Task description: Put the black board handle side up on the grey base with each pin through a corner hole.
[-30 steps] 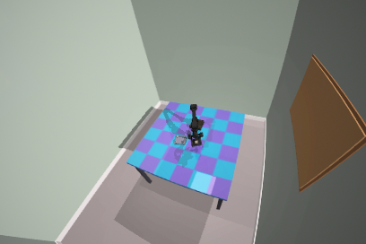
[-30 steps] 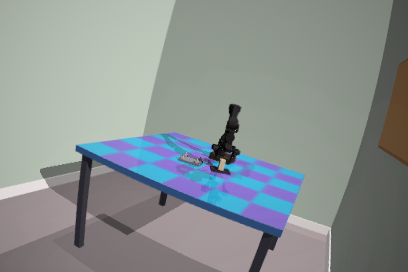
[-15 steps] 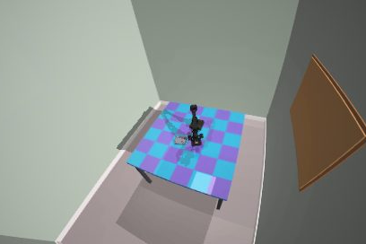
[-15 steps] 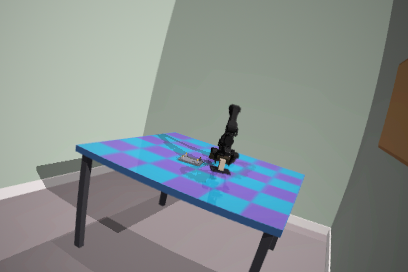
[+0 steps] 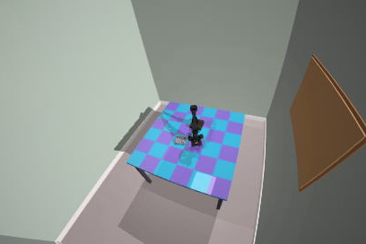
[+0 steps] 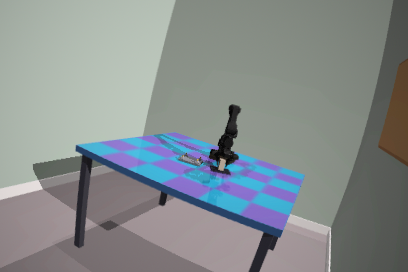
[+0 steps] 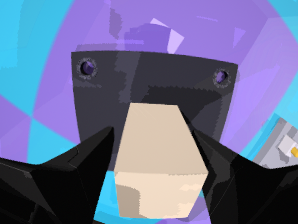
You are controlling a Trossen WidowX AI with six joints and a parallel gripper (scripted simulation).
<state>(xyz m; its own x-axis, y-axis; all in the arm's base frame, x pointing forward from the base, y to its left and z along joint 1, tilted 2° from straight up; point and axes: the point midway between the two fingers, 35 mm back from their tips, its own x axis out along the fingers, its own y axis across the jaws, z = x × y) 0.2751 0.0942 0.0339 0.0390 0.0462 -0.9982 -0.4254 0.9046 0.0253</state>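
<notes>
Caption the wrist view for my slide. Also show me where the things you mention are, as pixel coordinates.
Gripper fingers flank the cream handle (image 7: 155, 137) of the black board (image 7: 160, 75), pinned grey base (image 7: 272, 142) at right.

The black board (image 5: 196, 143) (image 6: 227, 173) (image 7: 155, 75), pale handle (image 6: 222, 164) (image 7: 152, 140) upward, lies beside the grey base (image 5: 180, 140) (image 6: 190, 160) (image 7: 272, 137).

One board (image 5: 198, 143) (image 6: 214, 171) (image 7: 107, 95); one base (image 5: 180, 140) (image 6: 190, 160) (image 7: 272, 137); one table (image 5: 163, 168) (image 6: 162, 188) (image 7: 17, 130); one arm (image 5: 194, 117) (image 6: 230, 132).
</notes>
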